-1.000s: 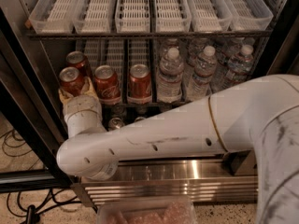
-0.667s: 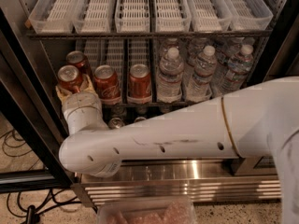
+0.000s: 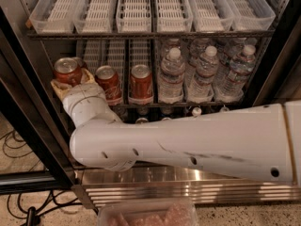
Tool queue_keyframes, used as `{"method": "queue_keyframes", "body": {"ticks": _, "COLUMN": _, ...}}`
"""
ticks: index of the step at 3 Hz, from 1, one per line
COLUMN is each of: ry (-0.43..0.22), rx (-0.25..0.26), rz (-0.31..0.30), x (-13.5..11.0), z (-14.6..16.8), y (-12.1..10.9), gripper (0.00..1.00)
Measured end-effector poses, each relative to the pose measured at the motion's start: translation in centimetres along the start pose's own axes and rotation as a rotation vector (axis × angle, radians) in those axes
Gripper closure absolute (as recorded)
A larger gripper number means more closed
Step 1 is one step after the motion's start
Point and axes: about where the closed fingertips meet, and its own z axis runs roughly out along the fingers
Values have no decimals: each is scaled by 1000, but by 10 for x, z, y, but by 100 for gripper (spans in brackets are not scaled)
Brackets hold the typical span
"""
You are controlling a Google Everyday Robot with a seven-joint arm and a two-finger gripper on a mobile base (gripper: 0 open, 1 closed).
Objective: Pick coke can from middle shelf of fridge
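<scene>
Inside the fridge (image 3: 21, 126), the middle shelf (image 3: 207, 104) holds red coke cans on the left. My gripper (image 3: 69, 81) is at the shelf's left end, its tan fingers (image 3: 57, 87) closed around the leftmost coke can (image 3: 67, 69), which stands upright. Two more coke cans (image 3: 109, 83) (image 3: 141, 81) stand just to its right, and the top of another (image 3: 79, 60) peeks out behind it. My white arm (image 3: 188, 140) crosses the lower part of the view and hides the bottom shelf.
Several clear water bottles (image 3: 203, 74) fill the right of the middle shelf. White slotted trays (image 3: 150, 6) line the upper rack. The ribbed steel base (image 3: 188, 187) lies below, cables (image 3: 14, 145) on the floor at left, and a clear container (image 3: 146, 214) at the bottom edge.
The gripper and the leftmost coke can have moved together slightly up and to the left. The other cans and the bottles have not moved.
</scene>
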Motion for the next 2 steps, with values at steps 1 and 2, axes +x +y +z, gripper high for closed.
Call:
{"method": "queue_keyframes", "body": {"ticks": 1, "ry": 49, "rx": -47, "rz": -30, "x": -5, "z": -24, "y": -13, "gripper": 100}}
{"method": "queue_keyframes", "body": {"ticks": 2, "ry": 76, "rx": -72, "rz": -68, "x": -14, "z": -52, "y": -48, "gripper": 100}}
